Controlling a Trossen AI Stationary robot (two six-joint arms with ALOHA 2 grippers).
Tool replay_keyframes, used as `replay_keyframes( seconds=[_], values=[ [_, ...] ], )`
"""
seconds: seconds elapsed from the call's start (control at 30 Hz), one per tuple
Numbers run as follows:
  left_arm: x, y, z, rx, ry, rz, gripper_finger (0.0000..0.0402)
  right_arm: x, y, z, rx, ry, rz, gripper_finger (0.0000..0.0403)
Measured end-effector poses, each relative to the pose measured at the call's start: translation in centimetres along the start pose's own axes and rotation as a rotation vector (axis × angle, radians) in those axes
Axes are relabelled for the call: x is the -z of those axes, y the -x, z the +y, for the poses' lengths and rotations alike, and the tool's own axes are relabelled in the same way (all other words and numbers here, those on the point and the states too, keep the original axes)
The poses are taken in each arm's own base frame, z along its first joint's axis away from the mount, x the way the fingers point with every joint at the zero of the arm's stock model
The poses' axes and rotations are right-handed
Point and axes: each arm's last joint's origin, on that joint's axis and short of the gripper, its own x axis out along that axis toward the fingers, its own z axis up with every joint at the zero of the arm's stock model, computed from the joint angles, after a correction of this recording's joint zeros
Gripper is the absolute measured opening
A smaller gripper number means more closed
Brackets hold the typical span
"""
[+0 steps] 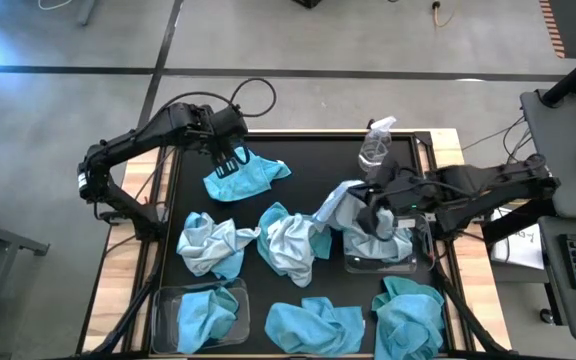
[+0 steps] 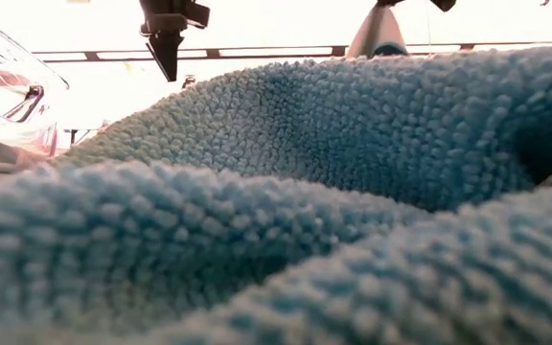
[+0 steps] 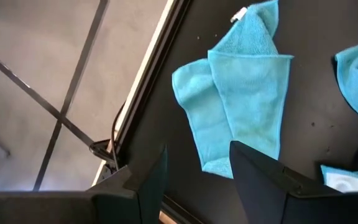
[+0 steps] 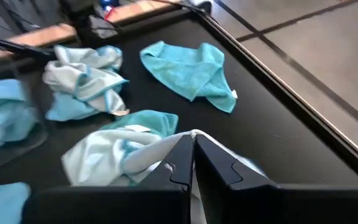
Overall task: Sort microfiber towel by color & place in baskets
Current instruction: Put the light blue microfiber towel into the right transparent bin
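Observation:
My left gripper (image 1: 230, 156) is open above a flat turquoise towel (image 1: 245, 178) at the table's far left; the left wrist view (image 3: 197, 177) shows the towel (image 3: 244, 106) just beyond its fingers, untouched. My right gripper (image 1: 368, 213) is shut on a pale light-blue towel (image 1: 340, 203) above the right clear basket (image 1: 356, 264), which holds pale cloth (image 1: 398, 243). The left clear basket (image 1: 168, 322) at the near left holds a turquoise towel (image 1: 206, 312). Two pale towels (image 1: 208, 245) (image 1: 290, 240) lie crumpled mid-table. My right gripper pinches a bunched part of the pale towel (image 4: 166, 144) between its two shut fingers (image 4: 219, 163). Edge or fold, I cannot tell. In the high view the towel spreads from the fingers toward the table's left (image 1: 333, 200), raised above the basket's far edge.
Two turquoise towels (image 1: 313, 325) (image 1: 408, 310) lie crumpled at the near edge; one fills the low view (image 2: 286, 192). A small clear spray bottle (image 1: 376, 145) stands at the far right, behind my right gripper. The black mat's raised frame (image 1: 168, 190) borders the left side.

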Motion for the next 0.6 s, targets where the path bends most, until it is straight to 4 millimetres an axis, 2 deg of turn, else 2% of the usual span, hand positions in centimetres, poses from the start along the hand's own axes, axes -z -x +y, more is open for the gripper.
replay_keyframes(
  seconds=[0.2,0.37,0.6],
  values=[
    [-0.1,-0.4,0.9,-0.011,0.037,-0.001,0.0160,0.3,2.7,0.3,-0.105,-0.008,-0.041,0.0009],
    [-0.1,-0.7,1.6,-0.021,0.052,0.005,0.0160,0.4,4.9,0.9,-0.272,-0.007,-0.064,0.0009],
    [-0.4,-0.9,2.2,-0.014,0.077,-0.024,0.0160,-0.3,7.8,1.8,-0.429,-0.016,-0.166,0.0009]
  ],
)
